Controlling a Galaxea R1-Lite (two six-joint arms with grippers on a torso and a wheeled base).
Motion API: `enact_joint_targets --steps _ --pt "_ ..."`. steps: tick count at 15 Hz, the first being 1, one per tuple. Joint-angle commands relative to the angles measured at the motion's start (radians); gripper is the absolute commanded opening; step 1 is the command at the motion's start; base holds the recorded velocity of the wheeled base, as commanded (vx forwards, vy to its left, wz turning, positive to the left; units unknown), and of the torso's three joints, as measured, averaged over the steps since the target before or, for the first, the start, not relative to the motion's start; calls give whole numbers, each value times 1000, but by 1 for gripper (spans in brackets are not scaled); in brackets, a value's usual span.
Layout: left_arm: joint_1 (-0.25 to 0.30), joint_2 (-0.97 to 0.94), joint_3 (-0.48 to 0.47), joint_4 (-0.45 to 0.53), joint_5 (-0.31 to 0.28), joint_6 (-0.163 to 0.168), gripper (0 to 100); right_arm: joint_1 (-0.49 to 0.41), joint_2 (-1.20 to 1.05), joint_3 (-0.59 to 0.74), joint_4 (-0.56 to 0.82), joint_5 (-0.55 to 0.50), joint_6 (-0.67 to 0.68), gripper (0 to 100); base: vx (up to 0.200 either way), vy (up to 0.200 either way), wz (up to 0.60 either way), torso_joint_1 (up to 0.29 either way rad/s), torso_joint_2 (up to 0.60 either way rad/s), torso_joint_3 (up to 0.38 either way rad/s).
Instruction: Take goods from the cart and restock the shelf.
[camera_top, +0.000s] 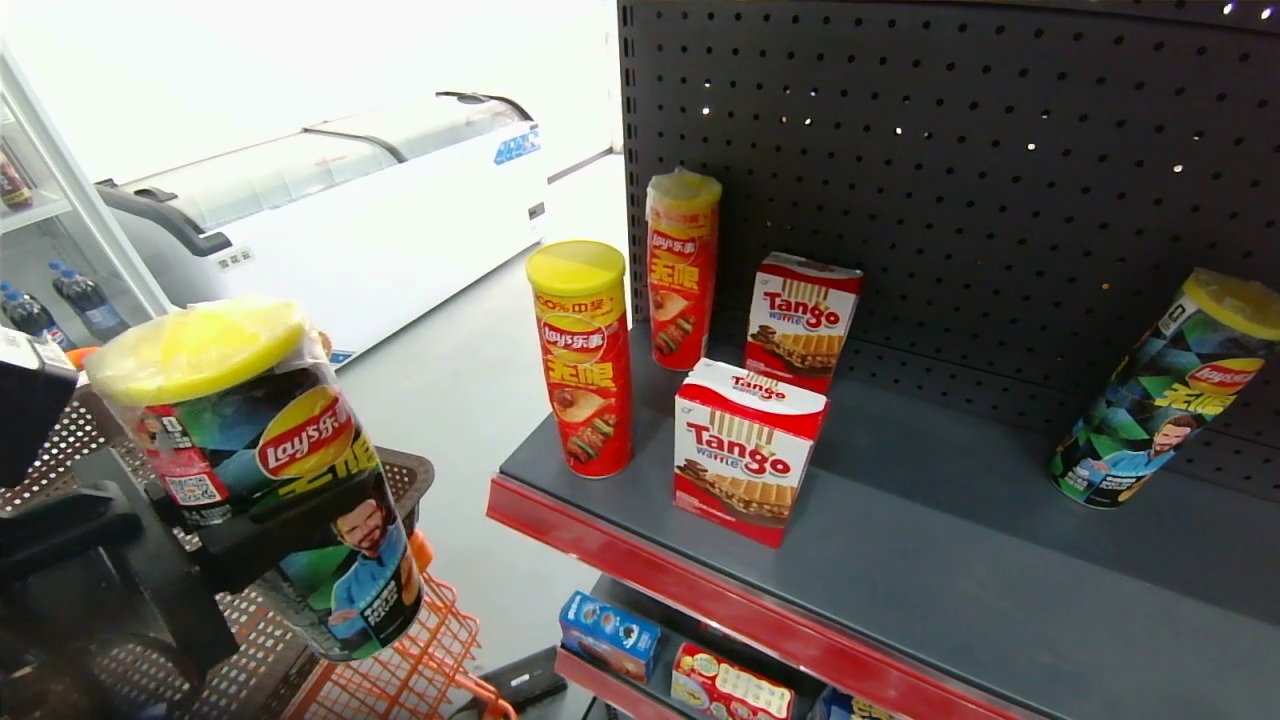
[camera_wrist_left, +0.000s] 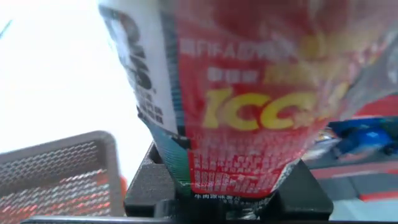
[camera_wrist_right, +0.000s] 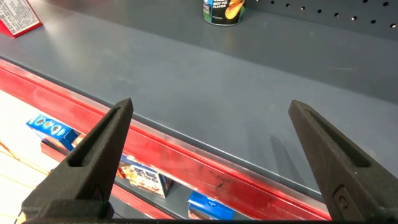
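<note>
1 chip can (camera_top: 290, 440) in L jaws

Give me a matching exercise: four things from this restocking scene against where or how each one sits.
1. yellow-lidded can by the cart
2. front red can
3. dark can on the shelf
4. right gripper

A. upright near the pegboard
B. open above the shelf's front edge
C. upright at the shelf's left front
D. clamped in the left gripper

Pairs: 1-D, 2-C, 3-A, 4-B

Yellow-lidded chips can (camera_top: 300, 445) (tilted) above orange cart (camera_top: 400, 670), beside grey shelf (camera_top: 950, 560)
</note>
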Motion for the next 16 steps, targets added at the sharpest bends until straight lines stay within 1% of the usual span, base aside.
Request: enact_joint_targets --steps 1,3,5,6,8,10,12,13,14,15,16 --pt "-28 -21 1 -3 -21 1 0 0 0 0 0 1 0 100 0 0 0 0 0 0" --pt "-57 -18 -22 -6 -50 1 0 0 2 0 1 5 -2 100 0 0 0 0 0 0" --pt "-95 -4 -53 -6 -96 0 0 0 2 0 1 5 0 100 0 0 0 0 0 0" --pt "-106 6 -61 -8 -119 0 0 0 0 0 1 5 0 100 0 0 0 0 0 0" --pt "-111 11 -68 -6 -166 0 0 0 0 0 0 5 0 100 0 0 0 0 0 0" --pt "-111 20 -68 -8 -191 0 0 0 0 0 1 5 0 100 0 0 0 0 0 0" --pt "-115 40 -74 -9 -232 -2 0 0 0 0 1 5 0 100 0 0 0 0 0 0" --pt "-117 49 -78 -11 -251 -11 0 0 0 0 1 5 0 100 0 0 0 0 0 0" --pt "-120 60 -87 -15 -268 -32 0 0 0 0 1 5 0 100 0 0 0 0 0 0" --pt "-138 69 -99 -25 -277 -49 0 0 0 0 1 5 0 100 0 0 0 0 0 0" --pt "-151 71 -102 -29 -281 -55 0 0 0 0 1 5 0 100 0 0 0 0 0 0"
